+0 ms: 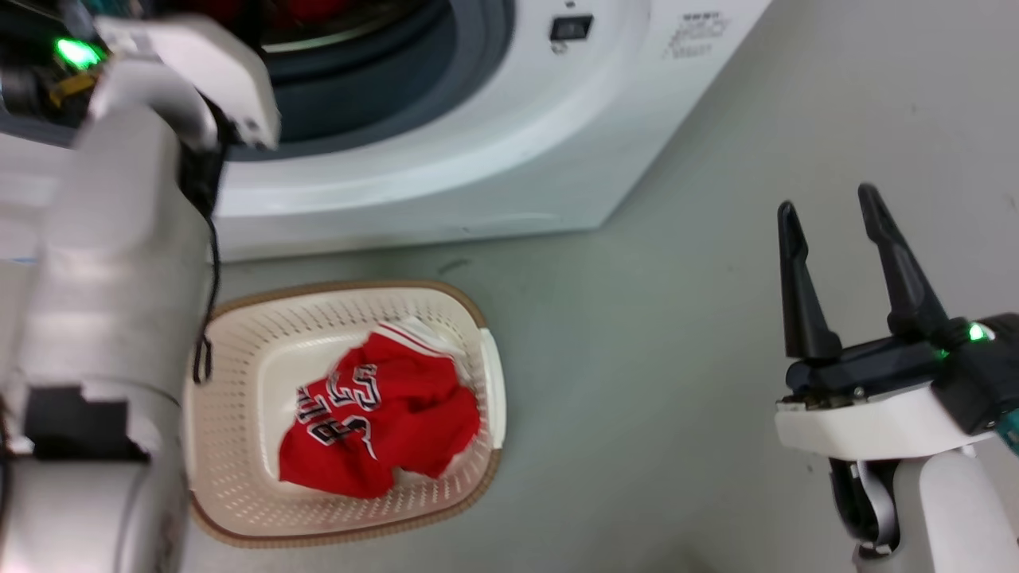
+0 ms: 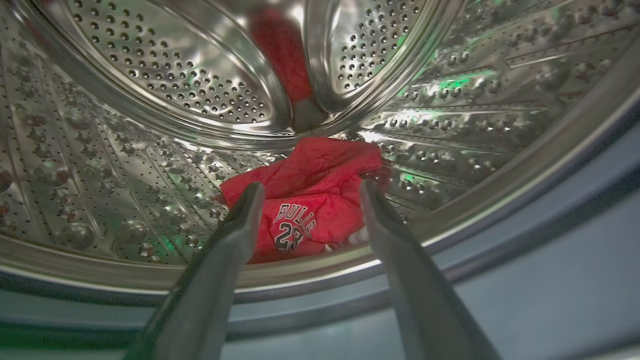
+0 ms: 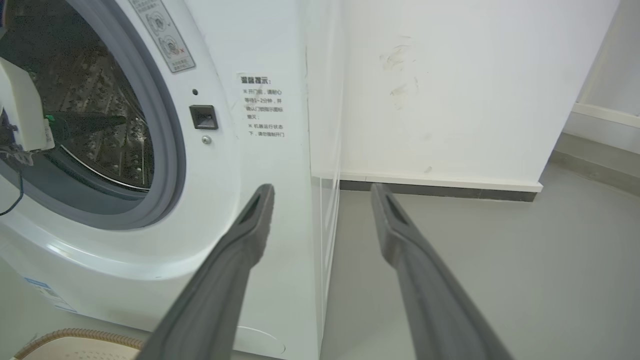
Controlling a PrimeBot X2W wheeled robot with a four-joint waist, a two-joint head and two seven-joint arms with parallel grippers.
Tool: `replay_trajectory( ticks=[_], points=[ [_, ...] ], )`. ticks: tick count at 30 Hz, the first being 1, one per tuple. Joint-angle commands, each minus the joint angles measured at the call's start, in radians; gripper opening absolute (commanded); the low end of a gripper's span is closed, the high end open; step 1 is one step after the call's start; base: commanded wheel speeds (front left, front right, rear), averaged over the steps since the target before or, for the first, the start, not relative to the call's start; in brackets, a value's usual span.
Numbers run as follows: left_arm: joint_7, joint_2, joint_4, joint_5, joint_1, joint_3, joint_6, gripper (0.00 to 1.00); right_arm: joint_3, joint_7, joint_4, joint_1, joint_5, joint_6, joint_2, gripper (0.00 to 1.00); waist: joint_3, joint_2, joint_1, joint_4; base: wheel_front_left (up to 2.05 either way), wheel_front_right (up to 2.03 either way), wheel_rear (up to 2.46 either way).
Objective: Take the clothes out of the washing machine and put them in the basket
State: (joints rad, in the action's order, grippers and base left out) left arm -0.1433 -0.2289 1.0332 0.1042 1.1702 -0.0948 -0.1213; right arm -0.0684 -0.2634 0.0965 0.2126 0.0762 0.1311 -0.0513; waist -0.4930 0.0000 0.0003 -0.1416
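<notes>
Here, seen from my head, my left forearm (image 1: 111, 263) reaches up into the porthole of the washing machine (image 1: 493, 151); the basket (image 1: 239, 318) sits on the floor just in front of the machine, with one red jersey (image 1: 382, 414) crumpled inside it; my right pincer (image 1: 826, 200) hangs off the machine's right front corner, fingers apart, holding nothing.

From my left wrist, inside the machine: my left pincer (image 2: 311, 186) is spread wide and empty, its two fingers framing a second jersey (image 2: 320, 165) that lies low in the steel drum (image 2: 125, 165), near the machine's front lip; white lettering and a number show on the cloth; whether the tips touch the fabric I cannot tell; a red patch higher on the drum's back wall looks like a reflection.

From my right wrist, beside the machine: the fingers stand open over bare floor, pointing past the machine's side panel towards the wall (image 3: 450, 90); the basket's rim shows at the machine's foot.

Risks, as I judge them: closing on one thin fold could let the jersey slip free on the way out; dragging it low could catch it on the machine's grey gasket (image 2: 550, 240); letting go too soon would drop it on the floor short of the basket; pushing too deep would scrape my fingertips on the drum.
</notes>
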Motion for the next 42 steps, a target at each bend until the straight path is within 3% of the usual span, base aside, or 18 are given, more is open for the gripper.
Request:
replay_trajectory(
  ticks=[1, 8, 17, 22, 29, 42],
  points=[
    [0.018, -0.013, 0.021, 0.009, 0.038, -0.005, -0.004, 1.00, 0.004, -0.002, 0.009, 0.022, 0.010, -0.001, 0.002, 1.00, -0.076, 0.0000, -0.0003, -0.052, 0.00, 0.00, 0.00],
    [0.164, -0.068, 0.111, 0.057, 0.243, -0.059, -0.008, 1.00, 0.016, -0.002, 0.040, 0.060, 0.047, -0.001, 0.002, 1.00, -0.196, 0.0000, -0.0003, -0.100, 0.00, 0.00, 0.00],
    [0.361, -0.126, 0.135, 0.125, 0.412, -0.225, -0.008, 1.00, 0.017, -0.002, 0.092, 0.081, 0.100, -0.001, 0.002, 1.00, -0.300, 0.0000, -0.0003, -0.140, 0.00, 0.00, 0.00],
    [0.544, -0.177, 0.144, 0.215, 0.498, -0.296, -0.008, 1.00, 0.014, -0.002, 0.129, 0.072, 0.123, -0.001, 0.002, 1.00, -0.346, 0.0000, -0.0003, -0.157, 0.00, 0.00, 0.00],
    [0.643, -0.214, 0.148, 0.277, 0.538, -0.318, -0.008, 1.00, 0.000, -0.002, 0.151, 0.068, 0.127, -0.001, 0.002, 1.00, -0.361, 0.0000, -0.0003, -0.167, 0.00, 0.00, 0.00],
    [0.684, -0.241, 0.159, 0.306, 0.539, -0.387, -0.008, 1.00, -0.015, -0.002, 0.169, 0.054, 0.134, -0.001, 0.002, 1.00, -0.383, 0.0000, -0.0003, -0.186, 0.00, 0.00, 0.00]
  ],
)
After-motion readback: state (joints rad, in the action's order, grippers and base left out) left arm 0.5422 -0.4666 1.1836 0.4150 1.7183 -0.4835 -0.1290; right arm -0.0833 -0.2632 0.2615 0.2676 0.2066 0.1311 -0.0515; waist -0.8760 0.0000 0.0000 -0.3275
